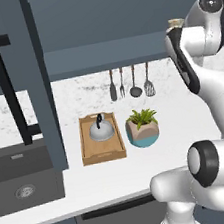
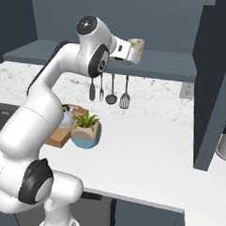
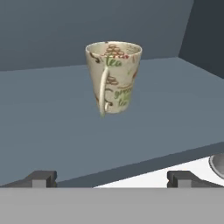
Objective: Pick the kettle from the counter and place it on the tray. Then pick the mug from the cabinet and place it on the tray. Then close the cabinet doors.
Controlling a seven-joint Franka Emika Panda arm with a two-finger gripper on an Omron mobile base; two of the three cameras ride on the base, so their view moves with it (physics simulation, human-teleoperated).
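The beige mug stands upright on the slate-blue cabinet shelf, its handle turned toward my hand. My gripper is open just short of the mug, level with it, nothing between the fingertips. From the right base view the mug sits right at the end of my raised hand. The silver kettle rests in the wooden tray on the white counter. Both cabinet doors stand open: the left door with its black bar handle and the right door.
A plant in a pink-and-teal pot stands just right of the tray. Utensils hang on the back wall below the cabinet. The dark sink lies left of the tray. A grey appliance sits at the far right.
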